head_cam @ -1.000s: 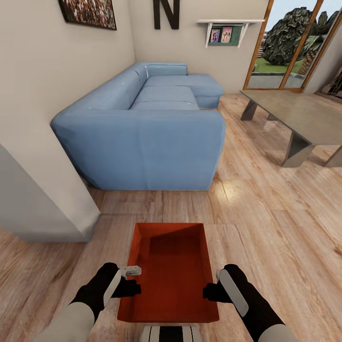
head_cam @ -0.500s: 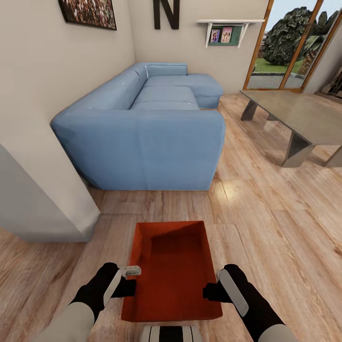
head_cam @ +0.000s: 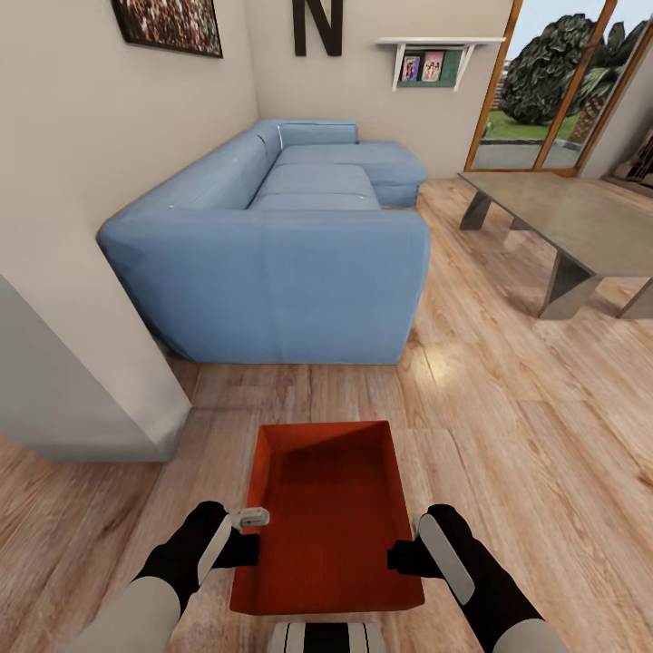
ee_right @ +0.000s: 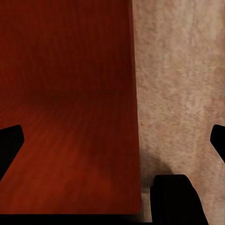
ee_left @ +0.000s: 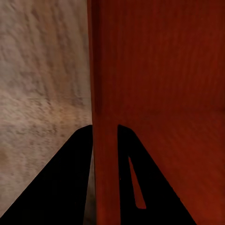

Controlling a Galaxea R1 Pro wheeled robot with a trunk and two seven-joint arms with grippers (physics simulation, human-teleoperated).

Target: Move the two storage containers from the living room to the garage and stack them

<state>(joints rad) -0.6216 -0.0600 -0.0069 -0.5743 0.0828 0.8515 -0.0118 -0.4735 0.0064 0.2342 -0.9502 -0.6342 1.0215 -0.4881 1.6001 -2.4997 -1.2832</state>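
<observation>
An orange-red rectangular plastic bin point(head_cam: 328, 517) stands between the two tools on the light wood plank floor point(head_cam: 508, 408), near a blue sectional sofa point(head_cam: 281, 245). The left tool point(head_cam: 252, 550) pinches its left wall; the right tool point(head_cam: 399, 556) stands spread astride its right wall. The bin is empty.

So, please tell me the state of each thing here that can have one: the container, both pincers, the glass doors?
storage container: upright, empty, held by the left pincer only, resting on the wood floor.
left pincer: shut on the container's side wall, one finger inside, one outside.
right pincer: at the container's opposite wall; fingers look wide apart, so open.
glass doors: cannot tell if open or shut.
</observation>
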